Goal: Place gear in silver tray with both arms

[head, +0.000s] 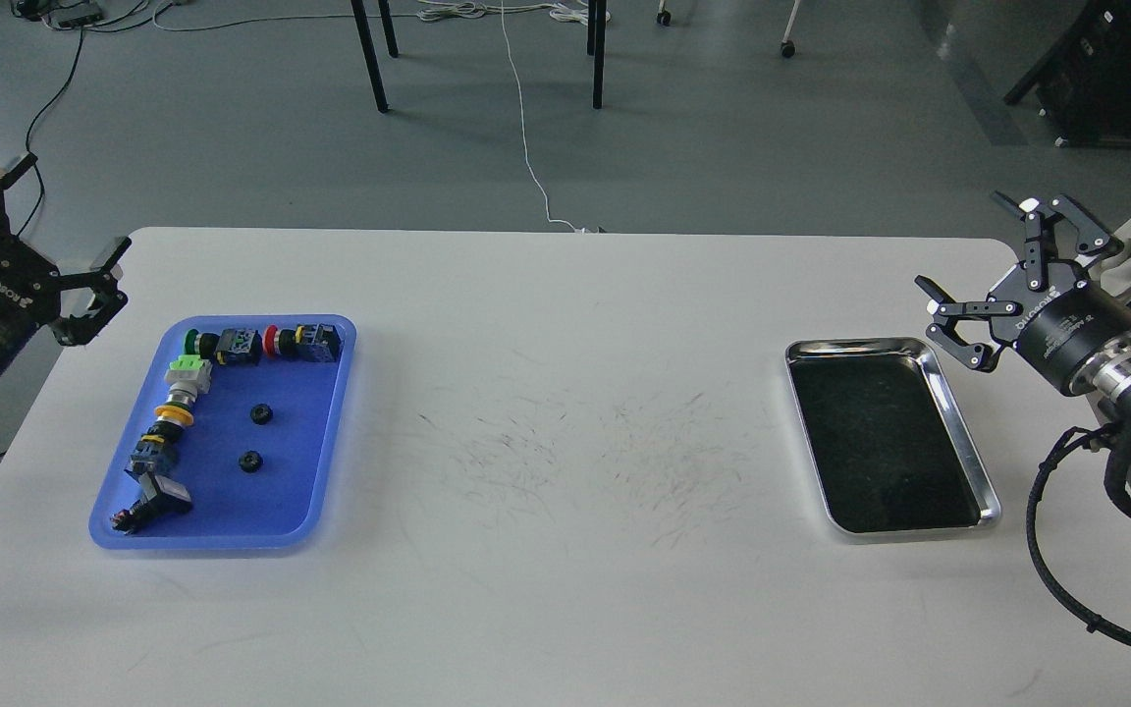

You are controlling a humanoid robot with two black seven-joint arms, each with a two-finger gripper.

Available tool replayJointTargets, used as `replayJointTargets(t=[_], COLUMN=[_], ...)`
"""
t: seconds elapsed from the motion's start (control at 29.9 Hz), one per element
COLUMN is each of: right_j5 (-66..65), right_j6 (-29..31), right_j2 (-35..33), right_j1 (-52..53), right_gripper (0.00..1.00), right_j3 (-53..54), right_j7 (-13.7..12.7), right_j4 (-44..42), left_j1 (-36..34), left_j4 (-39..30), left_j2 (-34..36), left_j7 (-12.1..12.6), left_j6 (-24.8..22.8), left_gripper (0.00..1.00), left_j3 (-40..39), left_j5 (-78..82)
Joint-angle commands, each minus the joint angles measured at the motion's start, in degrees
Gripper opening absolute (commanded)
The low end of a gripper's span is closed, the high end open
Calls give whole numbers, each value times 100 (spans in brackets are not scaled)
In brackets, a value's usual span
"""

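Two small black gears lie in the blue plastic tray (320,432) at the left: one (260,414) near its middle and one (250,461) just below it. The silver tray (958,422) sits at the right, its dark bottom bare. My left gripper (60,211) is open and empty, off the table's left edge, well left of the blue tray. My right gripper (968,241) is open and empty, just right of the silver tray's far right corner.
Several push-button switches and connectors (261,344) line the blue tray's far and left sides. The white table (565,491) shows dark scuffs in its middle. Black cables (1066,579) hang by my right arm. Chair legs (369,59) and cords stand on the floor beyond.
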Motion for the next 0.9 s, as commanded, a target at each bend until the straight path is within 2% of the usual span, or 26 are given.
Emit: replayJointTargets(t=[0.0,0.1,0.27,0.4,0.53,0.74,0.8,0.87], right_j5=[2,-6,-15,-24,-15,2,-15,-15], right_j6=[15,120,648,718,666,709,815,824], right_j2=[13,-31,-119,-382,-330,-418,-435,-427], right_j1=[-7,-112,-139,-183,-200,-244,-288,-323], right_gripper=[99,99,99,99,99,99,99,99], right_j3=[277,322,532,620,559,532,533,533], right_j7=[52,61,61,61,201,158,184,202], right_j4=[-10,52,-141,-527,-581,-388,-291,-151], left_j1=[-8,9,62,98,220,440,510,554], left_j4=[9,166,430,1124,1107,923,862,809], left_j2=[20,37,107,37,-59,-6,11,-7], left_j7=[3,55,56,65,21,257,258,127], left_j6=[0,0,0,0,0,0,0,0], left_gripper=[98,98,98,98,98,98,98,98], left_j3=[-410,-473,-472,-516,-508,-402,-402,-498], left_j5=[-189,-172,-171,-207,-478,-540,-497,-575])
